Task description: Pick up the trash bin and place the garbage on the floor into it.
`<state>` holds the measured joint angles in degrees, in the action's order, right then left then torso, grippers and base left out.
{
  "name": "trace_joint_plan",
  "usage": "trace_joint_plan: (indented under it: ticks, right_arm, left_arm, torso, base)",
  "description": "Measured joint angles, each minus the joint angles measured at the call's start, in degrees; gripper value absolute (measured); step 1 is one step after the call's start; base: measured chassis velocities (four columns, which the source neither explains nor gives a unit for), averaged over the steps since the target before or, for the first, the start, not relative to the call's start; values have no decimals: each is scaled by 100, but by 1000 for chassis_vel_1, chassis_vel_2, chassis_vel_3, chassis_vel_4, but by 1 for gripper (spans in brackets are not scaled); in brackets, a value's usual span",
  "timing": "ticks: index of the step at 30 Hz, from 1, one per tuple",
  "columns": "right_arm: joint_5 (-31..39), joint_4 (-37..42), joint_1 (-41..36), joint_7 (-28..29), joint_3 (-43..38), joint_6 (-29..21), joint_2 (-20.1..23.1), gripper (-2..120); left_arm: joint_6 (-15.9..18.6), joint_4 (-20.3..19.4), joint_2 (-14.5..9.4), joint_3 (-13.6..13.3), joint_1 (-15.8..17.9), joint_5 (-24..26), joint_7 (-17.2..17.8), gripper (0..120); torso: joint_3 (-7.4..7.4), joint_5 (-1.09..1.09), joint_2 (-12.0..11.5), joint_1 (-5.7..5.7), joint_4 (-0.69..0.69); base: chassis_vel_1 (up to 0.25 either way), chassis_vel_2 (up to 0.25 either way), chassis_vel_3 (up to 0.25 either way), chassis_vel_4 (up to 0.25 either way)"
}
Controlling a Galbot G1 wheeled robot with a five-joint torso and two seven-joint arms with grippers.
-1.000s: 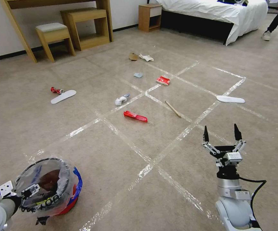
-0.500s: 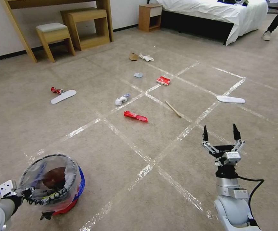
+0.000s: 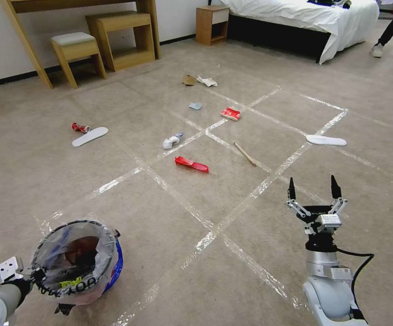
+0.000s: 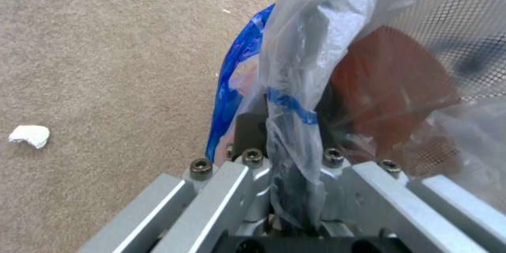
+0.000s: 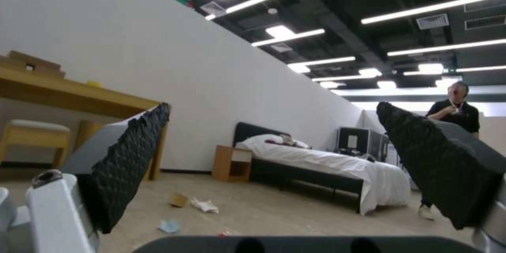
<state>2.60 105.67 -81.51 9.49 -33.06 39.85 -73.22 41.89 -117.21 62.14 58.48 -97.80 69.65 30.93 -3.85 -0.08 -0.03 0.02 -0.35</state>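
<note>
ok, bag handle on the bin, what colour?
Blue, on the clear liner of the trash bin; clearest in the left wrist view.

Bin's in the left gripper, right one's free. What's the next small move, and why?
Probably reach the open right gripper forward-left toward the red wrapper, some of the nearer litter. The left gripper is shut on the trash bin, and nearly every scrap lies on the floor beyond both.

My left pincer (image 4: 287,189) is brushed grey metal, clamped on the trash bin (image 3: 76,260), whose crinkly clear plastic liner shines over black wire mesh. The floor (image 3: 169,235) is matt short-pile carpet crossed by glossy tape; my right pincer (image 3: 313,190) has rough black textured pads (image 5: 132,162).
</note>
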Motion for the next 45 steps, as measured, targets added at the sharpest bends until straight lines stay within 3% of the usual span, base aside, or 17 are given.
trace_joint_plan:
  ticks: [10,21,35,45]
  right_arm:
    - [6,19,88,-66,-130,28,-54,100]
    - [-39,-3,230,55,-217,3,-68,100]
    - [-292,9,72,59,-138,115,-119,100]
    - [-311,-2,90,-11,-112,197,-136,100]
  left_arm:
    - [39,-327,98,110,-57,142,-67,0]
    - [37,-1142,203,814,-321,698,185,0]
    - [32,-1633,105,1500,-586,1558,669,0]
    - [28,-1674,125,1564,-610,1686,764,0]
  torso:
    - [0,-8,0,0,-2]
    - [0,-2,0,0,-1]
    - [0,-3,0,0,-1]
    - [1,-3,0,0,-1]
  base:
    - [0,0,0,0]
    - [0,0,0,0]
    - [0,0,0,0]
    - [-17,13,20,-16]
